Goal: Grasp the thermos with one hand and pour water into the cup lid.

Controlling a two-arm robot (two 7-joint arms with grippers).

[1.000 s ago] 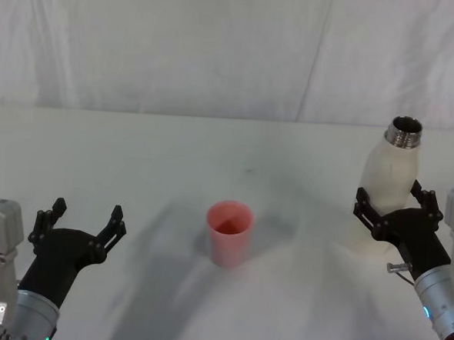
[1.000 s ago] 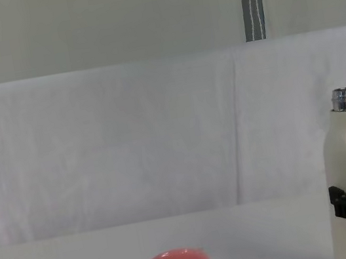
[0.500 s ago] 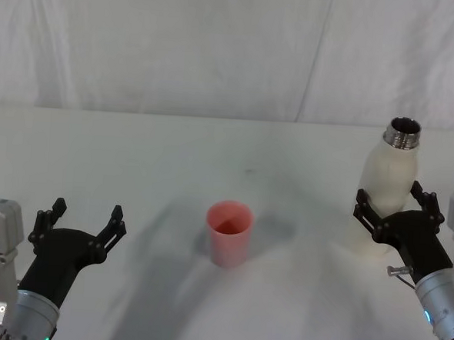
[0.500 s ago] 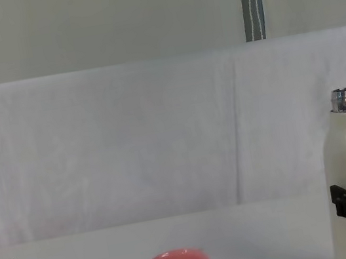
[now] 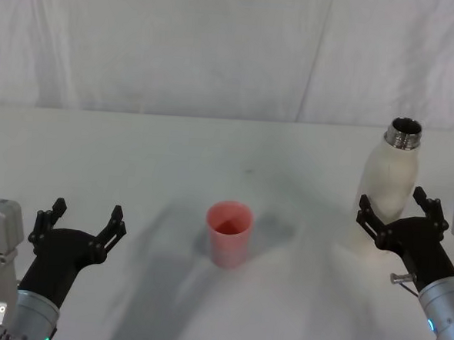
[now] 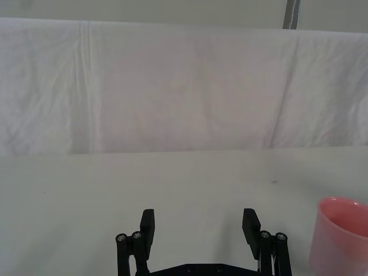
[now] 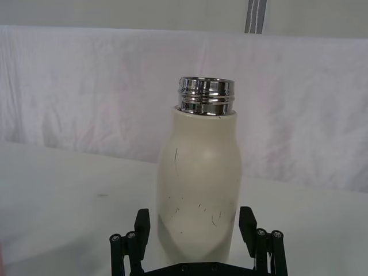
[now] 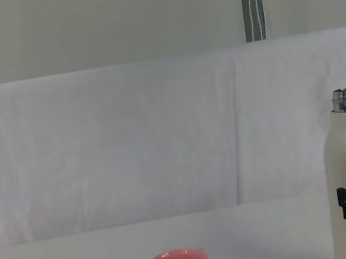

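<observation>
On the white table [image 5: 174,159], we are keeping our right gripper [image 5: 400,217] spread wide beside the upright thermos [image 5: 386,185], gripping nothing; the cup lid [image 5: 228,233] is standing centrally, and our left gripper [image 5: 82,223] is idling agape near left.

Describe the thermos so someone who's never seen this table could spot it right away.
Start at the white table with the white cloth backdrop behind it, then look to the robot's right side, just ahead of the right gripper, whose open jaws flank it. There stands the tall cream-white cylindrical thermos with a shiny threaded steel neck, uncapped. It is far taller than the small pink round cup lid at the table's middle.
</observation>
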